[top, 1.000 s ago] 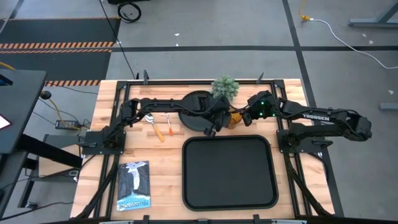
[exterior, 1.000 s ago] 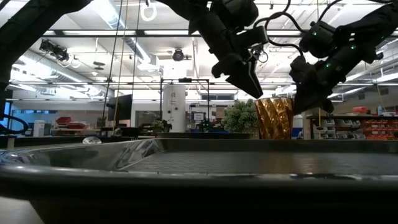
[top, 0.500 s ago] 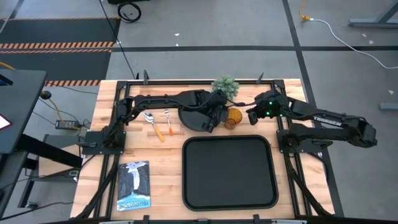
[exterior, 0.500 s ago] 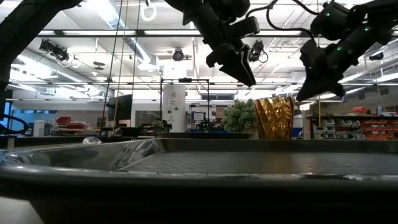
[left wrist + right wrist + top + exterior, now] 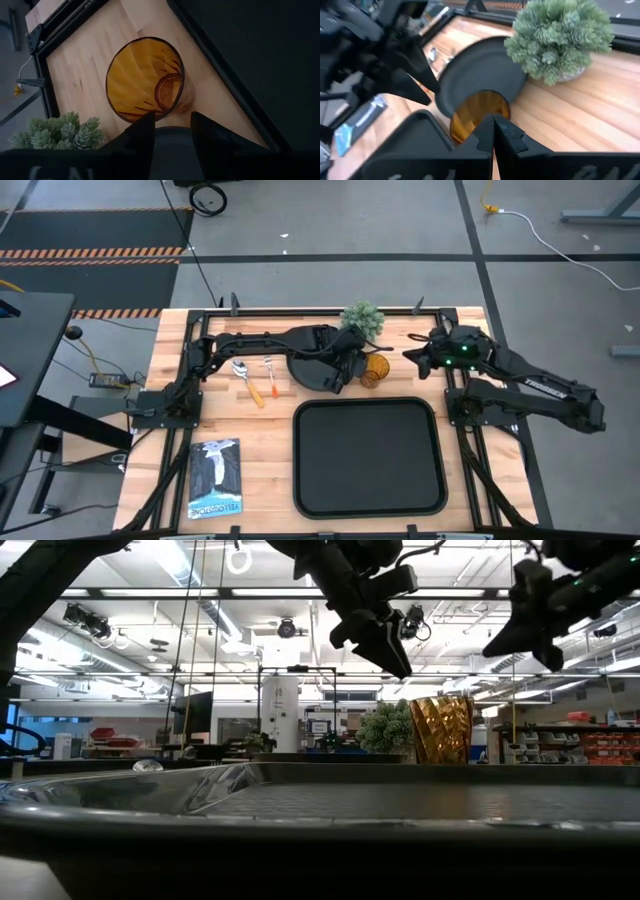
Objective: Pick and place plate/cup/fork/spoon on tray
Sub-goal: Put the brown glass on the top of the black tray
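Observation:
The amber cup stands upright on the wood between the black plate and the tray; it also shows in the low view. My left gripper hovers open over the plate's right edge, just left of and above the cup. My right gripper is shut and empty, raised to the right of the cup. The spoon and the fork lie side by side left of the plate. My left arm covers part of the plate.
A small potted plant stands at the far edge, just behind the plate and cup. A printed booklet lies at the near left. Bare wood shows right of the cup and left of the tray.
My right gripper has drawn back from the cup, toward the table's right edge and upward. My left gripper has risen a little from the cup's rim. The cup stays upright where it was.

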Controlling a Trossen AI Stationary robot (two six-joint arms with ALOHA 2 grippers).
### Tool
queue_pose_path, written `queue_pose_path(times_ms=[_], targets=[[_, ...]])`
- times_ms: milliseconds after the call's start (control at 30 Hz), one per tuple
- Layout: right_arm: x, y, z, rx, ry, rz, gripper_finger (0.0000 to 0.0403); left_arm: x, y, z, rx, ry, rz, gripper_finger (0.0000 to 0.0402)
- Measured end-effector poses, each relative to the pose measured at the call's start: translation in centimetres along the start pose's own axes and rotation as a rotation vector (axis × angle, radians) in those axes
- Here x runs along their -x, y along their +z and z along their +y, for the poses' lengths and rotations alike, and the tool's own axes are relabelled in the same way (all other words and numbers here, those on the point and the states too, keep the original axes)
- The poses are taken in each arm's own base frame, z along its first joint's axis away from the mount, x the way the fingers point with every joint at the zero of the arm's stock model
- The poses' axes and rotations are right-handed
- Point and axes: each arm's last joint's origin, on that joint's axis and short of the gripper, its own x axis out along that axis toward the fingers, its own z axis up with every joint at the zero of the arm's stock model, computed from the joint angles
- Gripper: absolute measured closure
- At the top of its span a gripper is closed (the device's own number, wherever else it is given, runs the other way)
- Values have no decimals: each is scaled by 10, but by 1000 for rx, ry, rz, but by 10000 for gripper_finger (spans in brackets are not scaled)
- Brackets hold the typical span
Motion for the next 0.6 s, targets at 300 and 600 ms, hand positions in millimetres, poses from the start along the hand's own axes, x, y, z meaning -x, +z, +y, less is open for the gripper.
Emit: queue_pose_path(times_ms=[300, 600], targets=[[11, -1, -2, -6, -42, -64, 394, -3, 5, 1, -9, 4, -66, 267], [3, -10, -7, -30, -55, -49, 394, -3, 18, -10, -111, -1, -104, 277]])
